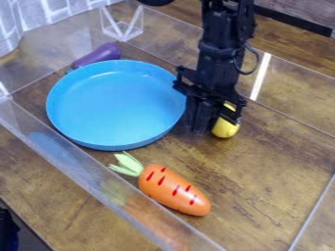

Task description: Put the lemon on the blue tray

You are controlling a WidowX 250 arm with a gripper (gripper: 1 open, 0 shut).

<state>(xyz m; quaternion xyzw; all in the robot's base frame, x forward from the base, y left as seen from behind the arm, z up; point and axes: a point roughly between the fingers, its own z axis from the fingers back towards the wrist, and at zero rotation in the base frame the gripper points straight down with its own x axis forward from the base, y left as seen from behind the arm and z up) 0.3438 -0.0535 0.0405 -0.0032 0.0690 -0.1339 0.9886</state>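
blue tray [105, 108] as landmark: its dish is bare, open from above. Right rim crowded, gripper [210, 125] standing just beside it with lemon [225, 126] at its far side. Carrot [167, 187] blocks front-right. Purple thing [97, 53] touches back-left rim.

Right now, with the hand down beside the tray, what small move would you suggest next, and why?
Probably close the hand around the lemon before lifting. The lemon sits on the wooden table, just right of the blue tray, with the hand down over it. Whether the fingers grip it firmly is unclear, so securing it first seems wise.
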